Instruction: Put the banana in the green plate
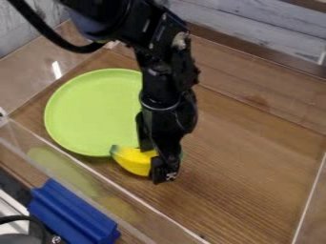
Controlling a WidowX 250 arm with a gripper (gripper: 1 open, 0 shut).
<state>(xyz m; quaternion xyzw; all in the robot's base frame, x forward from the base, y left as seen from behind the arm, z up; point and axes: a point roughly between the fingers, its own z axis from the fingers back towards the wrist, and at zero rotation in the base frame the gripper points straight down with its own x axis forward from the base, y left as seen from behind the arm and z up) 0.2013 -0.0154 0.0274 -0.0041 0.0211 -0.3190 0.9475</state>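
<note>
The banana (pixel 130 163), short and bright yellow with a dark tip, lies on the wooden table just off the near-right rim of the green plate (pixel 87 112). My black gripper (pixel 158 164) points straight down and has come down over the banana's right end. Its jaws stand open, one finger (pixel 165 170) showing in front of the fruit, the other hidden behind it. Whether the fingers touch the banana cannot be told. The plate is flat, lime green, and holds nothing.
Clear acrylic walls (pixel 51 167) fence the wooden table on the near and left sides. A blue block (pixel 71 217) sits outside the wall at the bottom left. A clear stand (pixel 109 29) is at the back, beyond the plate.
</note>
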